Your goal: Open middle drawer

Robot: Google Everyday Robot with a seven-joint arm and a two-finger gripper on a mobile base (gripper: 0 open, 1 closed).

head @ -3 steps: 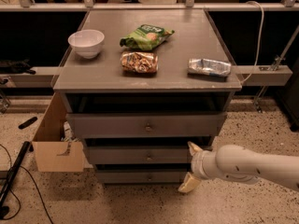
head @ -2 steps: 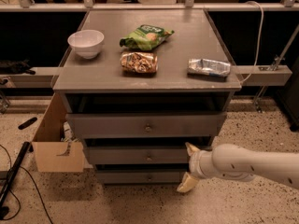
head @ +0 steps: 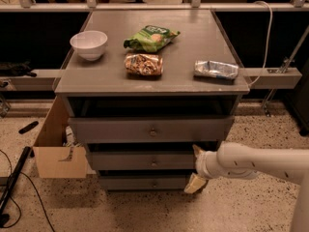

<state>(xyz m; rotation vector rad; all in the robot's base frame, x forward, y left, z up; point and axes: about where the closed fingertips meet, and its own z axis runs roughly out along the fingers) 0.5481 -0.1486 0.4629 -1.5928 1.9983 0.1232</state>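
The grey cabinet (head: 152, 83) has three stacked drawers. The middle drawer (head: 125, 161) is a shallow grey front with a small round knob (head: 153, 164) at its centre, and it sits further back under the taller top drawer (head: 111, 128). My gripper (head: 195, 167) is at the right end of the middle drawer's front, well to the right of the knob. It is open, with one cream fingertip (head: 197, 150) at the drawer's top edge and the other (head: 194, 184) down by the bottom drawer (head: 140, 182). It holds nothing.
On the cabinet top are a white bowl (head: 89, 44), a green snack bag (head: 151, 36), a brown snack bag (head: 144, 64) and a silver packet (head: 216, 69). An open cardboard box (head: 55, 146) stands on the floor to the left. A dark pole (head: 14, 182) lies at far left.
My gripper has crept slightly left towards the cabinet's right side. The drawers and the things on top have not moved.
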